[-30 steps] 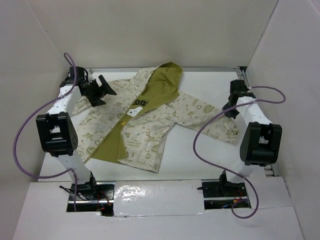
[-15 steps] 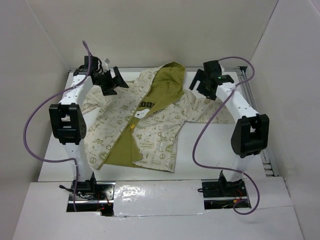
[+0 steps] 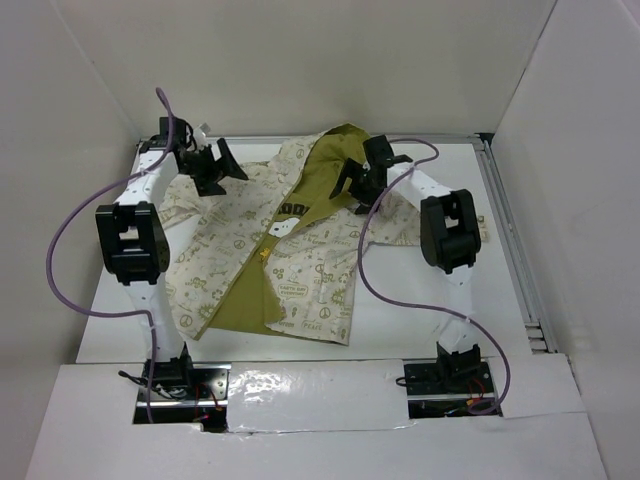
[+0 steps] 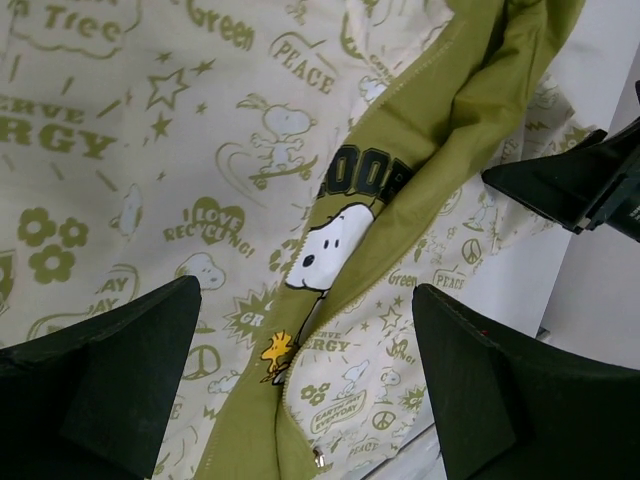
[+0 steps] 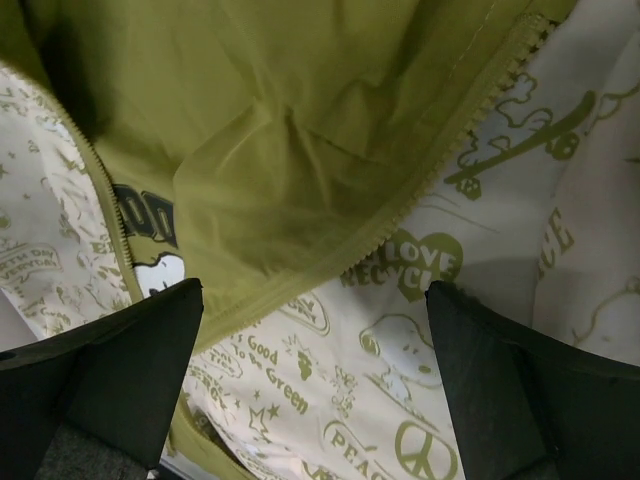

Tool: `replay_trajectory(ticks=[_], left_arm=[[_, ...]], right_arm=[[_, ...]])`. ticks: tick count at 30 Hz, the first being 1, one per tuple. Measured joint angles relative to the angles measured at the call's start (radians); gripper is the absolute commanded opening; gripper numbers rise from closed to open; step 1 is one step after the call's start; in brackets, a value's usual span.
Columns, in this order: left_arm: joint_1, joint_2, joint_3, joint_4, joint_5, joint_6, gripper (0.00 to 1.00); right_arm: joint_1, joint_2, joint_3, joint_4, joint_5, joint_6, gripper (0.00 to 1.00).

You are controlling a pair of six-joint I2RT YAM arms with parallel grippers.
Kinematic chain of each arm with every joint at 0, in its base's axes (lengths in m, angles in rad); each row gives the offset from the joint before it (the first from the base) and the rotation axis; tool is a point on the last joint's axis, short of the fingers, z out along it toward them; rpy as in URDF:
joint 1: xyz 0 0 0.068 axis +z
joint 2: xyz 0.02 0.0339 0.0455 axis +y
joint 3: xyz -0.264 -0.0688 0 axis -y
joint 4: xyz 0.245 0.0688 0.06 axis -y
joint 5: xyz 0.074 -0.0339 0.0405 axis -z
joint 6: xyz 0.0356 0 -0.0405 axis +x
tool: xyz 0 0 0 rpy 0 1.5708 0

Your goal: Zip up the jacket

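jacket (image 3: 305, 275): matt woven cloth, cream printed shell; olive lining (image 3: 240, 295) smooth, lightly creased. bench (image 3: 500, 270) under jacket: matt white, smooth. jaws: matt black plastic.

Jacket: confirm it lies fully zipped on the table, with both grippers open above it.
Not zipped: the jacket lies unzipped, its front open and green lining showing, as the top view shows. It is on the table, with the left gripper and right gripper open above it.

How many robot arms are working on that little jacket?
2. The left arm stands at the table's left side, reaching over the jacket; the right arm stands on the right, reaching over the green hood. None looks hidden.
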Motion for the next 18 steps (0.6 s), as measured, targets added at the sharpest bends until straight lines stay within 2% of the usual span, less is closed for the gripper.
replay_trajectory(ticks=[4,7,9,13,15,18], left_arm=[[0.018,-0.001,-0.040,0.000,-0.001,0.000,0.99],[0.027,-0.002,-0.057,0.001,0.003,0.000,0.99],[0.033,-0.005,-0.066,0.003,0.009,0.000,0.99],[0.042,-0.016,-0.074,0.007,0.016,-0.001,0.99],[0.047,-0.022,-0.074,0.007,0.016,0.000,0.99],[0.055,-0.039,-0.082,0.008,0.015,0.000,0.99]], right_arm=[[0.010,0.043,0.032,0.002,-0.010,0.029,1.00],[0.027,0.103,0.147,0.003,-0.005,0.040,1.00],[0.046,0.161,0.265,0.013,0.011,0.039,1.00],[0.116,0.324,0.653,0.034,0.092,0.013,1.00],[0.164,0.323,0.700,0.070,0.127,0.006,1.00],[0.214,0.282,0.662,0.103,0.130,0.005,1.00]])
